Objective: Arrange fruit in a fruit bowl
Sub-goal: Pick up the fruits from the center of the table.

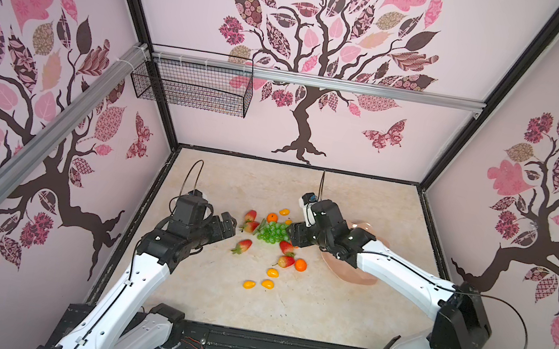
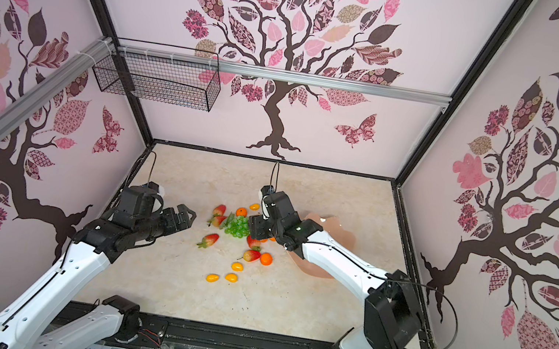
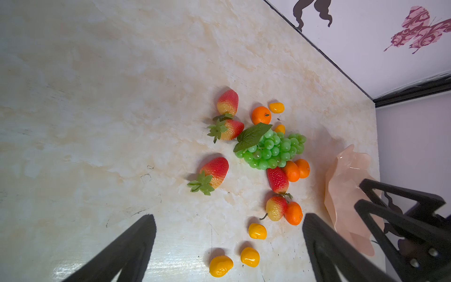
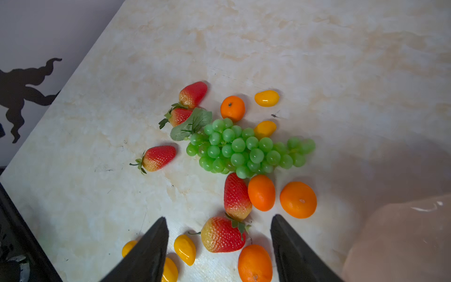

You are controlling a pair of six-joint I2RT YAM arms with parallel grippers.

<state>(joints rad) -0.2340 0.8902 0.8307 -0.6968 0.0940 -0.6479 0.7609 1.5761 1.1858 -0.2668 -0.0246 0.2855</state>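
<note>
Left gripper [image 3: 227, 217] nearest, spread and empty over bare bench [image 3: 97, 97]. Grape bunch [image 4: 244, 149] and smaller pieces loose mid-bench. My right gripper [image 4: 219, 217] spread above a strawberry [image 4: 223, 234] — I'd drop straight, pinch its waist, spare the touching tangerine [image 4: 255, 263]. Fruit bowl [image 1: 353, 274] rightmost — partly under my arm.

2 top views high overhead, facing down on whole bench [image 1: 209, 299], 2 wrist views close, sharing the fruit [image 3: 271, 151]

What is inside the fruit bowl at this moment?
The parts of the fruit bowl that show hold no fruit. The right arm crosses over its middle in both top views, so that stretch is hidden.
</note>
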